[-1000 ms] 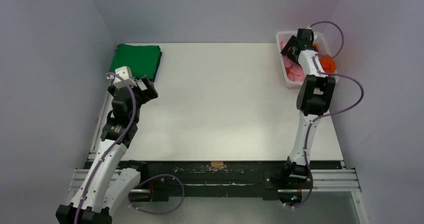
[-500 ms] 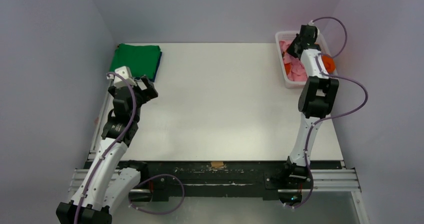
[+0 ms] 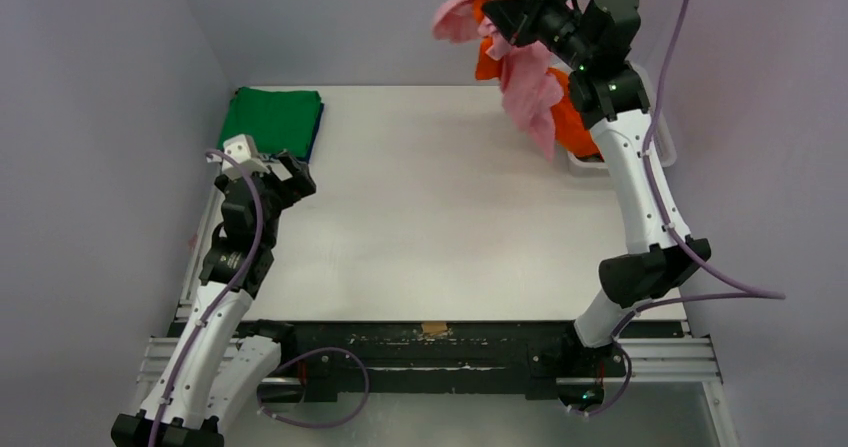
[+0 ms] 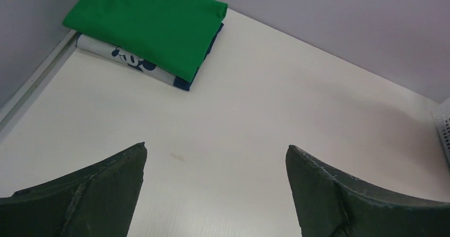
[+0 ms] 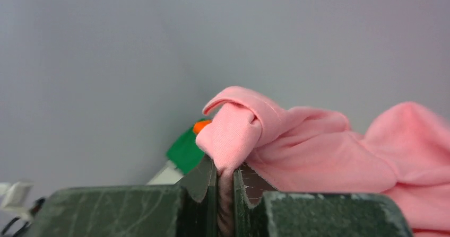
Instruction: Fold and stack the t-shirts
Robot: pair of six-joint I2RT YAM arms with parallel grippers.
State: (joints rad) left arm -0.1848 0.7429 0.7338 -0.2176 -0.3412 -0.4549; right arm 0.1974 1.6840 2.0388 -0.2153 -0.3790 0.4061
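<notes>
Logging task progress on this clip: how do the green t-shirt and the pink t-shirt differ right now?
The green t-shirt lies folded flat; the pink t-shirt hangs crumpled. The green one rests on another folded shirt at the table's far-left corner; the pink one is up in the air at far right. Nothing touches the green one; the right gripper pinches the pink one. Both are plain-coloured fabric.

So the stack of folded t-shirts (image 3: 272, 119) sat in the table's (image 3: 430, 217) far left corner, with the left gripper (image 3: 295, 174) just near of it. Far right, the right gripper (image 3: 510, 12) held the hanging t-shirt (image 3: 530, 87) up high, a second t-shirt (image 3: 575, 127) behind it, over the basket (image 3: 665, 145).
</notes>
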